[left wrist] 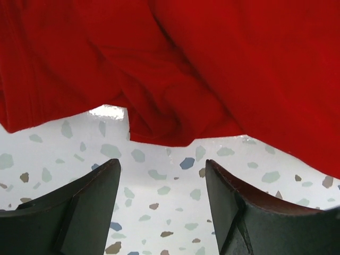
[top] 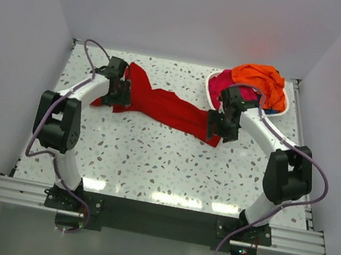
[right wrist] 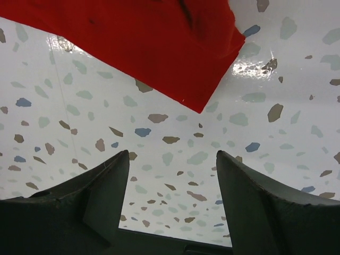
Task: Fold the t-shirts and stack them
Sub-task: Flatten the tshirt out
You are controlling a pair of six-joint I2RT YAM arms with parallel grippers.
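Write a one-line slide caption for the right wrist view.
Open right pincer above the speckled table, a corner of the deep red t-shirt just ahead.

The red t-shirt is soft, matt cloth with creases. The desk is smooth and glossy, white with coloured speckles, like stone. The left end effector and the right end effector look like matt black plastic.
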